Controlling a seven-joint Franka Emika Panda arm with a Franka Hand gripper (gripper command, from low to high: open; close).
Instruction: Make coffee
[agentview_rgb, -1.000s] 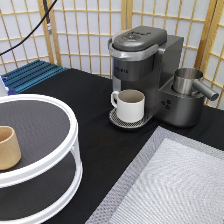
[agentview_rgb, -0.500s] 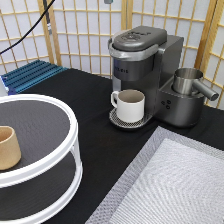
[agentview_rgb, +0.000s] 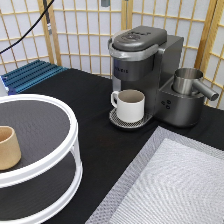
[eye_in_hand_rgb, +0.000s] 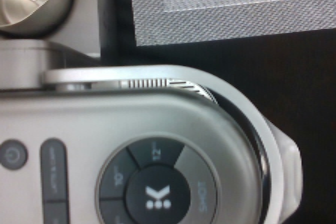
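Observation:
The grey coffee machine (agentview_rgb: 142, 55) stands at the back of the black table with its lid shut. A white mug (agentview_rgb: 130, 105) with a handle sits on the machine's drip tray (agentview_rgb: 116, 121) under the spout. Only a small dark tip of my gripper (agentview_rgb: 104, 2) shows at the exterior view's top edge, above and slightly left of the machine. The wrist view looks from close by onto the machine's lid (eye_in_hand_rgb: 150, 130) and its round button panel (eye_in_hand_rgb: 157, 192). The coffee pod is not visible in either view.
A white two-tier round shelf (agentview_rgb: 72, 145) at the exterior view's left holds a tan handleless cup (agentview_rgb: 7, 147). A steel jug (agentview_rgb: 189, 81) sits on the machine's right side. A grey mat (agentview_rgb: 175, 185) lies at the bottom right. A blue rack (agentview_rgb: 30, 75) is at the back left.

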